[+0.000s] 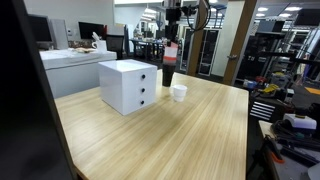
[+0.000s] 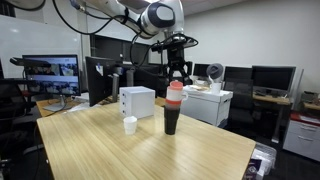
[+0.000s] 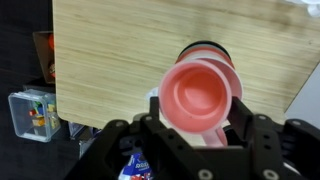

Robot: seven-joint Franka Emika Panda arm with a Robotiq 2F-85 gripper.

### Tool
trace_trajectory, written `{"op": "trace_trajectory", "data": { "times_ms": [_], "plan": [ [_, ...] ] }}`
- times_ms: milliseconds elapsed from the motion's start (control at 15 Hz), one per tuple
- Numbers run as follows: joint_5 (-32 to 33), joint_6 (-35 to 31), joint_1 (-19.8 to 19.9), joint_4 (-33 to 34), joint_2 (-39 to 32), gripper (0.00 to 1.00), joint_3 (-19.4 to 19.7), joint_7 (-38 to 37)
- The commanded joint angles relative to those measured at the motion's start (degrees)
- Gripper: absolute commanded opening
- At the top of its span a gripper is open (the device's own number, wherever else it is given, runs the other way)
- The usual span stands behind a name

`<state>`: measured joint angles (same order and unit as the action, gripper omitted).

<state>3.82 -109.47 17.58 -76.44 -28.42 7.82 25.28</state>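
Note:
A pink cup (image 2: 175,93) sits above a tall black cup (image 2: 171,120) that stands on the wooden table (image 2: 150,150). My gripper (image 2: 178,78) comes straight down onto it. In the wrist view its two fingers (image 3: 200,100) press the rim of the pink cup (image 3: 200,90) from both sides, and the black cup's rim (image 3: 205,47) shows just behind. The stack also shows in an exterior view (image 1: 169,55), below the gripper (image 1: 172,35).
A white three-drawer box (image 1: 128,85) stands on the table, also seen in an exterior view (image 2: 137,101). A small white cup (image 1: 179,93) sits beside it, also seen in an exterior view (image 2: 130,124). Desks, monitors and shelves ring the table.

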Motion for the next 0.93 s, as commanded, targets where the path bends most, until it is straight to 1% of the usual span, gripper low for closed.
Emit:
{"op": "trace_trajectory", "data": {
  "times_ms": [0, 267, 467, 867],
  "plan": [
    [1.00, 1.50, 0.17, -0.92, 2.86, 0.43, -0.07, 1.04],
    [2.06, 2.88, -0.32, -1.06, 5.45, 0.43, 0.14, 0.99],
    [2.48, 5.21, -0.67, -1.29, 8.04, 0.43, 0.05, 1.52],
    [4.62, 10.68, -2.15, -4.88, 14.22, 0.43, -0.21, 4.63]
  ]
}}
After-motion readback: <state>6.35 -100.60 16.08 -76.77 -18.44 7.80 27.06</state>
